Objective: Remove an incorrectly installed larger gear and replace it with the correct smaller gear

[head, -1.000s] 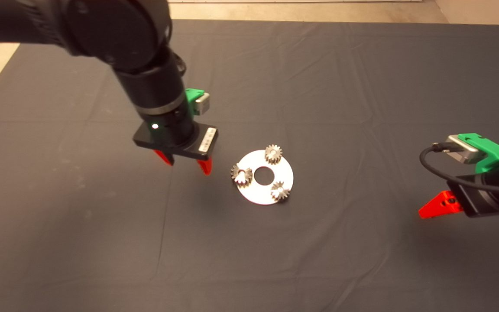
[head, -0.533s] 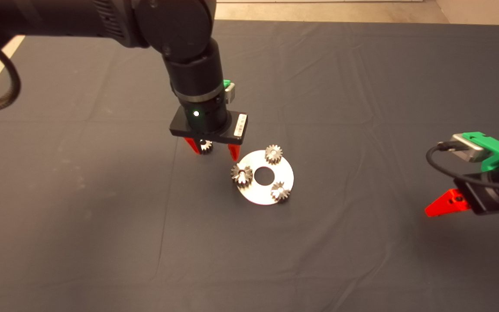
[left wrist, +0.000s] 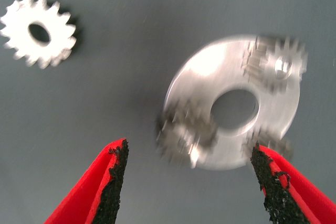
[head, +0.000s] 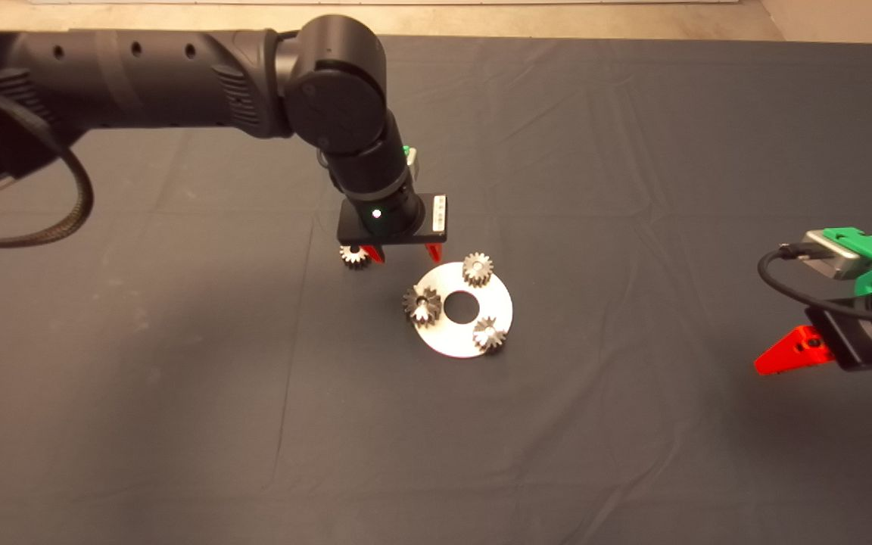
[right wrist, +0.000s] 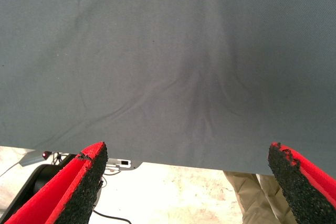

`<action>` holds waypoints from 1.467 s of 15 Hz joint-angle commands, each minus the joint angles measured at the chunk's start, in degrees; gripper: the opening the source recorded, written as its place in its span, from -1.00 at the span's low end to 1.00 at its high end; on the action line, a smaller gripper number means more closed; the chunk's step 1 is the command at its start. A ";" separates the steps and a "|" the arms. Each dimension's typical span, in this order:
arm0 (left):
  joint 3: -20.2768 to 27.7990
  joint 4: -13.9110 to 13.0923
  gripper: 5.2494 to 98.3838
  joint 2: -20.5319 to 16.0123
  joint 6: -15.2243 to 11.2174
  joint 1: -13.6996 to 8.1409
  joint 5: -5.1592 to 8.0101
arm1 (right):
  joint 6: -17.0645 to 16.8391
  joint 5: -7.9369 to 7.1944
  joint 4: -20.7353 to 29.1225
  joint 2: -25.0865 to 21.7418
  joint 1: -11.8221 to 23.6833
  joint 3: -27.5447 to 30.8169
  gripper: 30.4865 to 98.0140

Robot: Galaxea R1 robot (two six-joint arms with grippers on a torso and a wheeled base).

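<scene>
The star-toothed silvery larger gear (head: 422,304) is seated on the round silvery metal plate (head: 460,333), below the left gripper (head: 398,255), jaws spread. A short-toothed smaller gear (head: 354,256) lies on the dark mat (head: 179,378) beside the plate. The right gripper (right wrist: 189,182) is parked, jaws spread.

I work in what looks like a robotics lab or test bench. A dark mat (head: 633,151), creased in places, covers my table, and it carries only a round metal plate (head: 474,337) with gears on it and a loose gear beside it. Past the mat's edge I see a pale, speckled hard floor (right wrist: 173,192) with cables (right wrist: 105,216) trailing across it.
</scene>
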 commanded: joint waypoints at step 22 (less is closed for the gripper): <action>1.47 4.44 0.18 4.20 -1.83 2.42 7.83 | -0.16 -0.03 3.34 0.09 1.58 -0.25 0.51</action>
